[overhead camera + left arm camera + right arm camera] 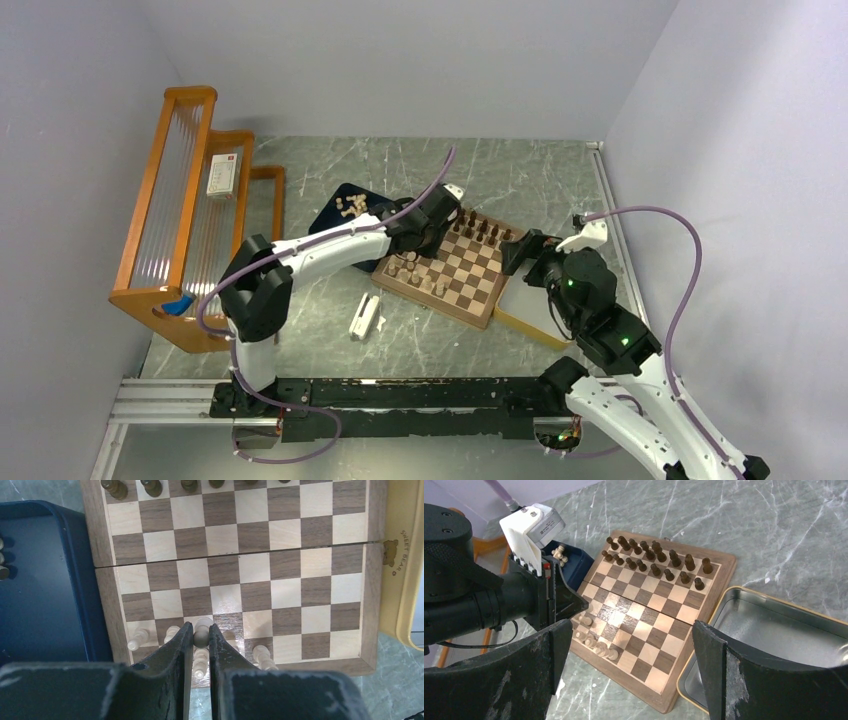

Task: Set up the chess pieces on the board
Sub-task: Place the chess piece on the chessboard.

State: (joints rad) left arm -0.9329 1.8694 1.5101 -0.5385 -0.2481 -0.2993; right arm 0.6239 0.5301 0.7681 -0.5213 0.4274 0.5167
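The board (462,272) lies at mid-table and also shows in the left wrist view (260,585) and the right wrist view (659,610). Dark chess pieces (655,562) fill its two far rows. Several pale chess pieces (594,641) stand at its near-left corner. My left gripper (201,631) is shut on a pale pawn (202,626) over the second row there; I cannot tell whether the pawn touches the board. In the top view the left gripper (405,250) is over that corner. My right gripper (632,630) is open and empty, above the board's right edge (520,255).
A dark blue tray (350,205) with loose pale pieces lies left of the board (45,580). A pale yellow-rimmed tin tray (774,630) lies right of it. A wooden rack (190,200) stands at the far left. A small white object (365,318) lies in front of the board.
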